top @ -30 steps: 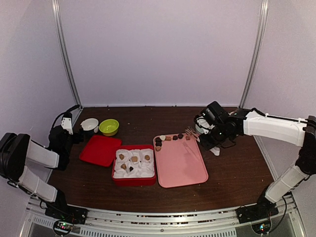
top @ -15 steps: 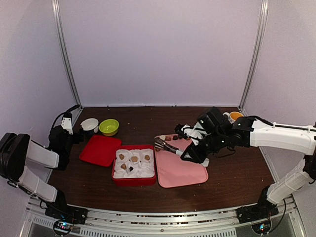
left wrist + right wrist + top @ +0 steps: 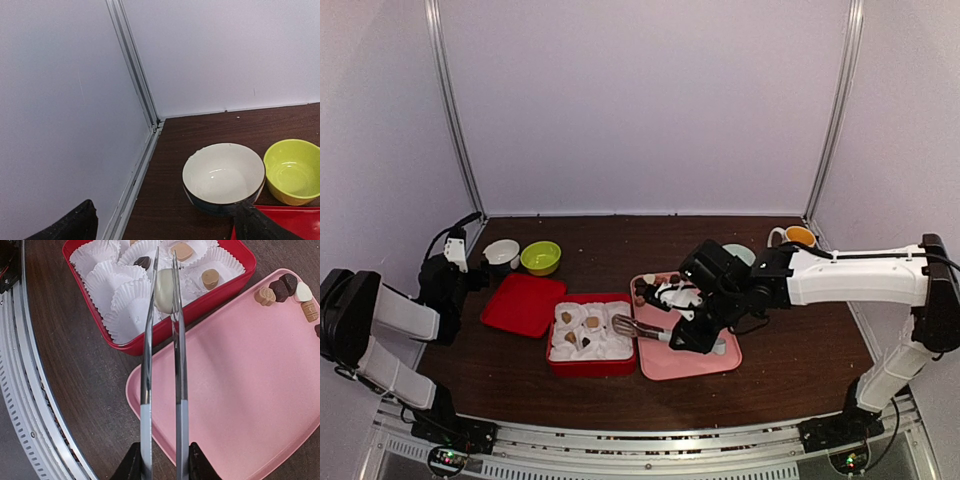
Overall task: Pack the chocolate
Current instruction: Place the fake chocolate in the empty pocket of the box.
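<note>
Packing stood roughly half done, by my reading. Several packed chocolates (image 3: 210, 278), tan ones and a dark one, sat in the red box (image 3: 231, 279), each in its own cup, while at least two cups nearest the tongs were bare. A row of loose chocolates (image 3: 280, 287) waited along the far edge of the pink tray (image 3: 235, 390), so a fair number of transfers remained.

The right gripper (image 3: 162, 465) was clamped on the handle end of the metal tongs (image 3: 146, 365), and the tong tips pinched a cream-white chocolate (image 3: 164, 290) in the air over the box's edge, close to an unfilled cup. That piece had not been set down.

The left gripper (image 3: 165, 220) hung idle near the table's left corner with its dark fingers spread wide and nothing between them, looking at a white bowl (image 3: 223, 175) and a lime-green bowl (image 3: 293, 172).

The tongs were two long, thin, polished blades, smooth and likely slippery. The held sweet looked rounded and glossy; the tray pieces were small moulded lumps in tan, near-black and white. The paper cups (image 3: 127, 310) were white, pleated and flimsy, crowded rim against rim. The box seemed hard shiny plastic with rounded corners; the tray was matte pink with a low lip, resting on dark wood-grain tabletop (image 3: 75, 390)
</note>
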Action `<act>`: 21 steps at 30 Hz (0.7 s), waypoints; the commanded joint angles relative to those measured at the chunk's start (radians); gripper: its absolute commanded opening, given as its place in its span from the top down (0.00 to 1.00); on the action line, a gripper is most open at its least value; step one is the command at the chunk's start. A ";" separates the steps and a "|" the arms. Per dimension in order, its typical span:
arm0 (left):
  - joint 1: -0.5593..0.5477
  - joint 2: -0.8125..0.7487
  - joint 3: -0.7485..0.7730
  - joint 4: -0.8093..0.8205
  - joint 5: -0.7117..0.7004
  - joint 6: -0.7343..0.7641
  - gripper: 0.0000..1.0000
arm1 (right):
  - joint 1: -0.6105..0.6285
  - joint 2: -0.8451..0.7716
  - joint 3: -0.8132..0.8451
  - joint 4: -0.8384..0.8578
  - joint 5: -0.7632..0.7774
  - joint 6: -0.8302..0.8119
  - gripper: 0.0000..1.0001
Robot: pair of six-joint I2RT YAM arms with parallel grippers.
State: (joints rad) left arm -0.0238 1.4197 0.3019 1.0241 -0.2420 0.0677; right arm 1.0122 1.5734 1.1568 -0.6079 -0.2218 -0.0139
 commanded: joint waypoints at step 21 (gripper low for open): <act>0.006 0.008 -0.002 0.055 0.011 -0.010 0.02 | 0.043 0.083 0.092 -0.016 0.169 -0.016 0.75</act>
State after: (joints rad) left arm -0.0238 1.4197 0.3019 1.0241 -0.2420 0.0677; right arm 1.0508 1.6497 1.2160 -0.6170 -0.1093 -0.0246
